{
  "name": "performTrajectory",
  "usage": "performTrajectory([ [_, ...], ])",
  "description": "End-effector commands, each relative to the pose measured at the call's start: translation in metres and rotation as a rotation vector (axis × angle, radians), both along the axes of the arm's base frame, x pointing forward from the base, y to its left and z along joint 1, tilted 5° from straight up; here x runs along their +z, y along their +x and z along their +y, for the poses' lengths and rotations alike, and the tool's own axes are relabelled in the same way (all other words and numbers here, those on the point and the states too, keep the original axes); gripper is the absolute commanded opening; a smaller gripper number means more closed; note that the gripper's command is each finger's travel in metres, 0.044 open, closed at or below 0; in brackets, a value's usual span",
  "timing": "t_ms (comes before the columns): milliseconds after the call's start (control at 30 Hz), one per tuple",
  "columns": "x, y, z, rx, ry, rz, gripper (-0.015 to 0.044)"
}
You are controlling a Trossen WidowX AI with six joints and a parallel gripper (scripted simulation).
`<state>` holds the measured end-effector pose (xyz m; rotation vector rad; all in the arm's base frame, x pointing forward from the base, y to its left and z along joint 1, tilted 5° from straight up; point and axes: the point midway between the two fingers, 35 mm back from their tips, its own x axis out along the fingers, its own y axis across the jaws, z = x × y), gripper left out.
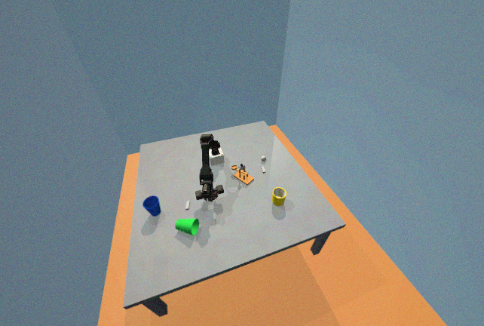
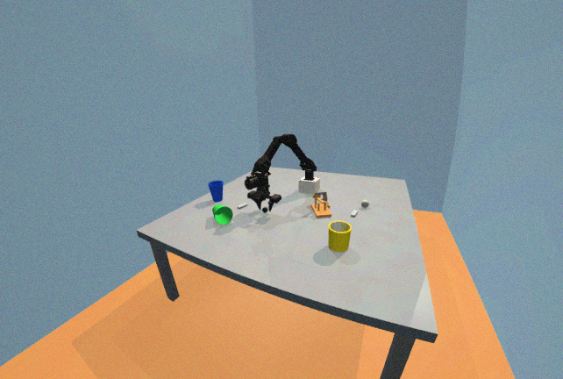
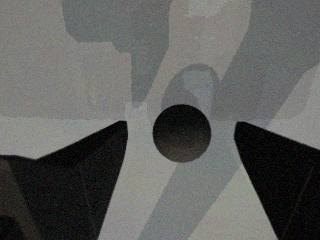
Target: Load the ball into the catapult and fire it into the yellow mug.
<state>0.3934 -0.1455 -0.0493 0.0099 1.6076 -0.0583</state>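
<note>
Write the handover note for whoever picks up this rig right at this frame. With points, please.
Claw (image 1: 211, 199) (image 2: 265, 209) (image 3: 181, 128): open, low over the table, fingers either side of the black ball (image 2: 265, 210) (image 3: 182, 133), not gripping it.
Catapult (image 1: 244, 176) (image 2: 321, 210): on the table between the arm's base and the yellow mug (image 1: 278, 197) (image 2: 338, 236), its cup without the ball.
Yellow mug: upright, mouth up.
Done: claw brought to the ball; nothing loaded.
Left: grip the ball, load it, aim at the yellow mug, fire.
Unclear: whether the catapult already points at the mug.

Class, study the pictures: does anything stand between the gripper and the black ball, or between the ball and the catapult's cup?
Nothing visible blocks either path: the black ball lies between the open gripper's fingertips, with bare tabletop towards the catapult.
</note>
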Motion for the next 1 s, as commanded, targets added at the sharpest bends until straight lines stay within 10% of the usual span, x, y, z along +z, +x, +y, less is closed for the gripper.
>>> performTrajectory([
  [0, -0.005, -0.001, 0.000, 0.004, -0.001, 0.002, 0.0274],
  [567, 0.008, 0.000, -0.001, 0.004, -0.001, 0.002, 0.0000],
  [967, 0.116, -0.005, -0.003, 0.004, -0.001, 0.002, 0.0000],
])
